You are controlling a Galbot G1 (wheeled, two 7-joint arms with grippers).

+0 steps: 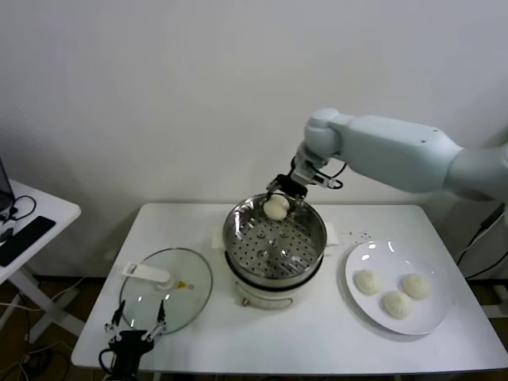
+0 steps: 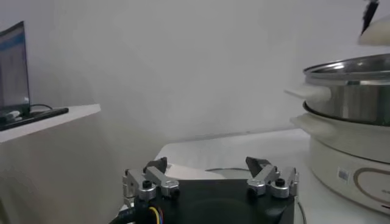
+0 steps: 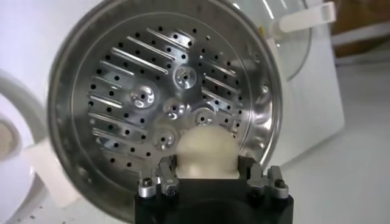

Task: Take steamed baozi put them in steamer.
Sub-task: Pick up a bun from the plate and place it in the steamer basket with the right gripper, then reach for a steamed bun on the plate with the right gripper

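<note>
Head view: right gripper (image 1: 283, 196) clamps small cream-white dough bun (image 1: 276, 207) over shiny perforated steel steamer's (image 1: 238, 225) far rim; lower inside before releasing; left gripper (image 1: 136, 325), fingers spread, idles at table's (image 1: 190, 230) near-left edge.

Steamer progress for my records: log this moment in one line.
right gripper: holds bun over steamer | plate: three buns | left gripper: parked, open

The white table (image 1: 198, 230) bears steamer (image 1: 274, 274), glass lid (image 1: 167, 290) and plate (image 1: 435, 317).

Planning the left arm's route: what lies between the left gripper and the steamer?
In the head view, the glass lid lies on the table between the left gripper and the steamer.
</note>
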